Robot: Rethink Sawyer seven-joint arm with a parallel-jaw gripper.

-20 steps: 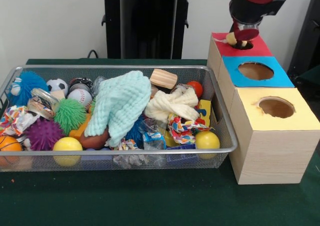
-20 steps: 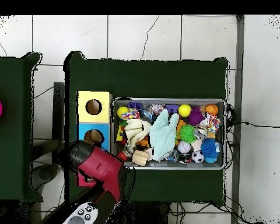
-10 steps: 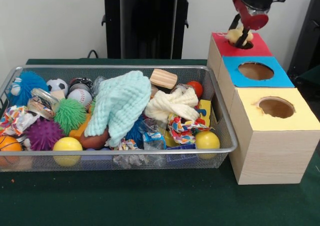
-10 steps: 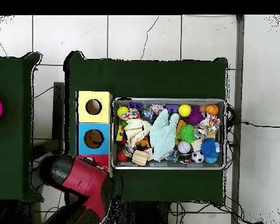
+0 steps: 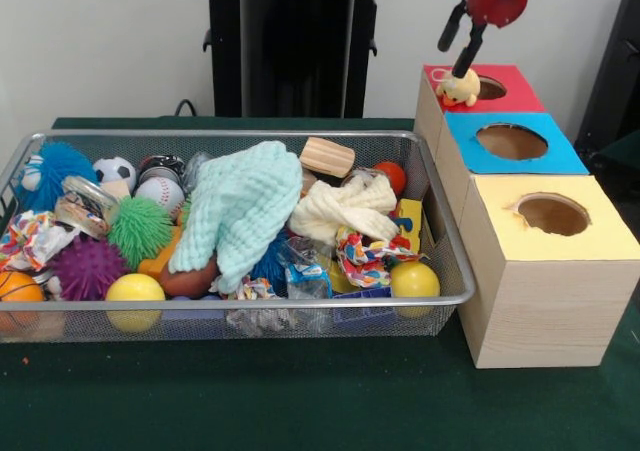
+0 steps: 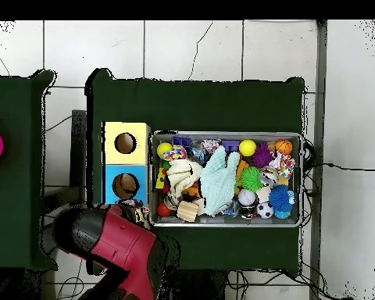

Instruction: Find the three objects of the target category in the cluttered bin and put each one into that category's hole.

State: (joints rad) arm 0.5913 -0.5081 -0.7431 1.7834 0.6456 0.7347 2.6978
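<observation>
The wire mesh bin [image 5: 230,133] holds a heap of toys; it also shows in the overhead view [image 6: 222,133]. A small yellow plush toy [image 5: 460,88] sits on the red surround's left edge, beside the red-surrounded hole [image 5: 490,87], not in it. My gripper [image 5: 452,63] hangs above it, open, with one fingertip [image 5: 465,69] at the plush's top. No other plush animal shows in the bin; the orange striped one is hidden. In the overhead view my arm [image 6: 116,246] covers the red box.
The blue-surrounded hole [image 5: 511,141] and the yellow-surrounded hole [image 5: 552,214] lie nearer the camera in the same row of boxes. In the bin, a mint cloth [image 5: 240,206], a cream cloth [image 5: 345,206], spiky balls [image 5: 140,231], rope toys [image 5: 365,256] and a wooden block [image 5: 327,156].
The gripper rose from the red-surrounded hole and moved left. The yellow plush, between the open fingers at the hole before, now sits on the surround's left edge.
</observation>
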